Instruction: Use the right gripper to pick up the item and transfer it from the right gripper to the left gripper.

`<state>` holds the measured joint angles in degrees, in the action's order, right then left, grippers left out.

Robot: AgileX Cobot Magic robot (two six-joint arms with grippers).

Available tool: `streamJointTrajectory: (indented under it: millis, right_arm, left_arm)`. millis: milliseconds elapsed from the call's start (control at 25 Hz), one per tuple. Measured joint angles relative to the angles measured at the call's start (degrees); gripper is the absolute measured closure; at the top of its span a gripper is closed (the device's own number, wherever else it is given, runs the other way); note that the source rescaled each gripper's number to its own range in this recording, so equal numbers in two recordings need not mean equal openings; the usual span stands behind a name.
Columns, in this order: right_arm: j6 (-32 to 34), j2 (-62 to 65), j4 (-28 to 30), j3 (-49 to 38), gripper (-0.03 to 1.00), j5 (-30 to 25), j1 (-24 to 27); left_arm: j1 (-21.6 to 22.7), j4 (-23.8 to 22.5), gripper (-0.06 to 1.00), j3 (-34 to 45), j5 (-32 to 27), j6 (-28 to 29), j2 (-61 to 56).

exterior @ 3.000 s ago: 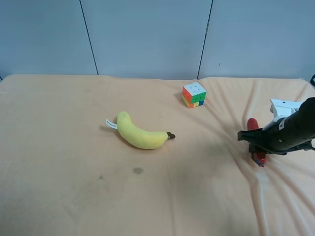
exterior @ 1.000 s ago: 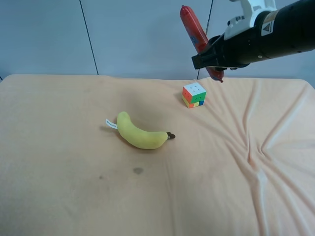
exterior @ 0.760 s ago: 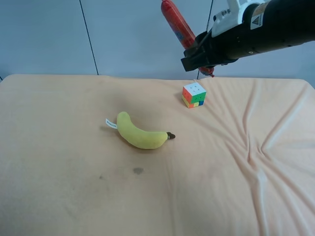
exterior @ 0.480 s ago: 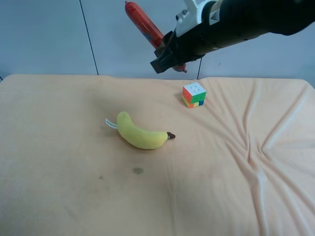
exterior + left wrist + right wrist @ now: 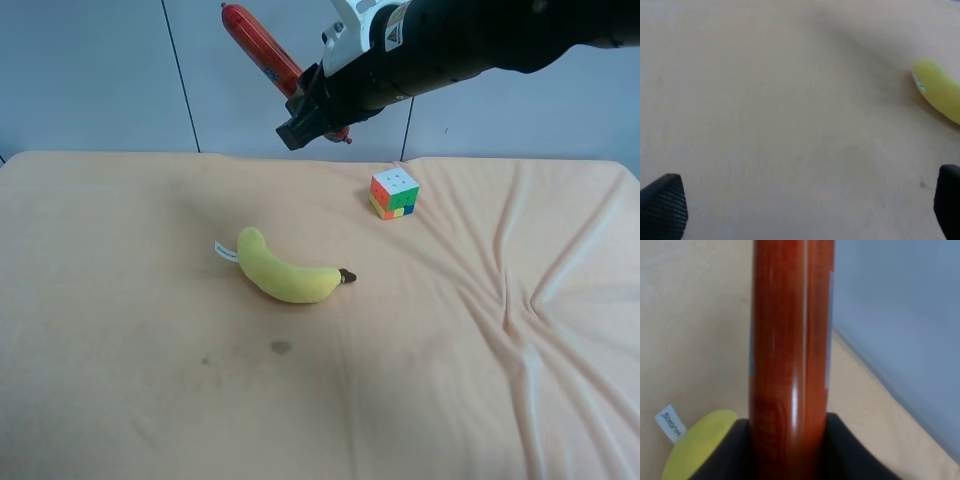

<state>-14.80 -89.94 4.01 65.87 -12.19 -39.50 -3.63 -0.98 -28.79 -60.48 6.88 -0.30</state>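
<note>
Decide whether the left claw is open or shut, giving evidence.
Open. The left claw shows its fingertips at opposite edges of its wrist view, only cloth between.

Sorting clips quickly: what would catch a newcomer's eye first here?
The red stick stands out, held high in the air and slanting up out of the right claw, which is shut on it. Below, on the peach cloth, a yellow banana lies near the middle and a coloured cube sits toward the far edge.

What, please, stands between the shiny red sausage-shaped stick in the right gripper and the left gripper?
Nothing visible: the shiny red stick is aloft in the right gripper; the left gripper, outside the high view, hangs over peach cloth.
</note>
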Motion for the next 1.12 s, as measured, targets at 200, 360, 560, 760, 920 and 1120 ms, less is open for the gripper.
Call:
streamJointTrajectory:
  millis: [200,360,560,760,920,1120]
  right_arm:
    - [0.00,0.00,0.00,0.00,0.96,0.10,0.00]
    - [0.00,0.00,0.00,0.00,0.96,0.10,0.00]
    - [0.00,0.00,0.00,0.00,0.96,0.10,0.00]
    - [0.00,0.00,0.00,0.00,0.96,0.10,0.00]
    - [0.00,0.00,0.00,0.00,0.96,0.10,0.00]
    - [0.00,0.00,0.00,0.00,0.96,0.10,0.00]
  left_arm:
    - [0.00,0.00,-0.05,0.00,0.00,0.00,0.00]
    - [0.00,0.00,-0.05,0.00,0.00,0.00,0.00]
    - [0.00,0.00,-0.05,0.00,0.00,0.00,0.00]
    - [0.00,0.00,-0.05,0.00,0.00,0.00,0.00]
    - [0.00,0.00,-0.05,0.00,0.00,0.00,0.00]
    - [0.00,0.00,-0.05,0.00,0.00,0.00,0.00]
